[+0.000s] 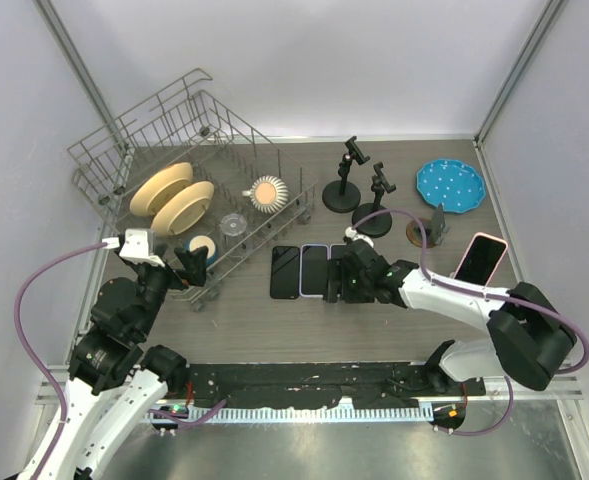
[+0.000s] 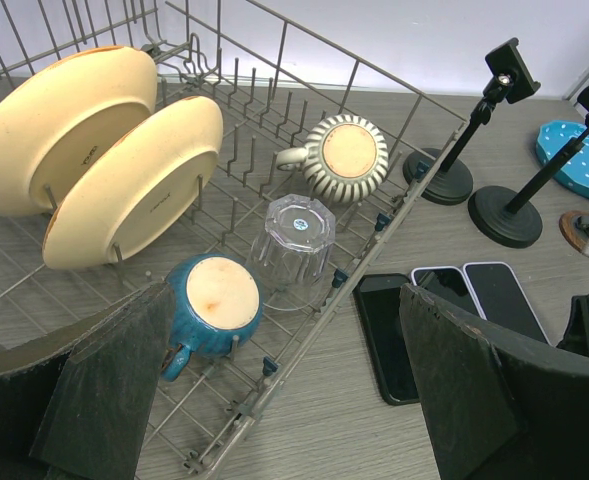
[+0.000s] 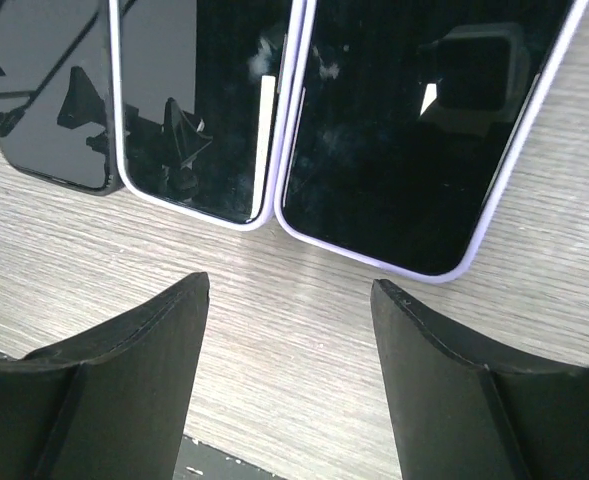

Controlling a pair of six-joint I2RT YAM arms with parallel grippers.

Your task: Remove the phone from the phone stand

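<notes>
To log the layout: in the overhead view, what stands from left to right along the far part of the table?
Wire dish rack → taller black phone stand → second black phone stand → blue dotted plate.

A pink-edged dark-screened phone (image 1: 479, 258) leans tilted at the right of the wooden table (image 1: 254, 320). Three dark-screened phones (image 1: 314, 270) lie flat, side by side, mid-table. Just behind them, two black round-based clamp stands (image 1: 340, 196) stand upright.

Bright, sharp (reflections on phones (image 3: 394, 130)).
</notes>
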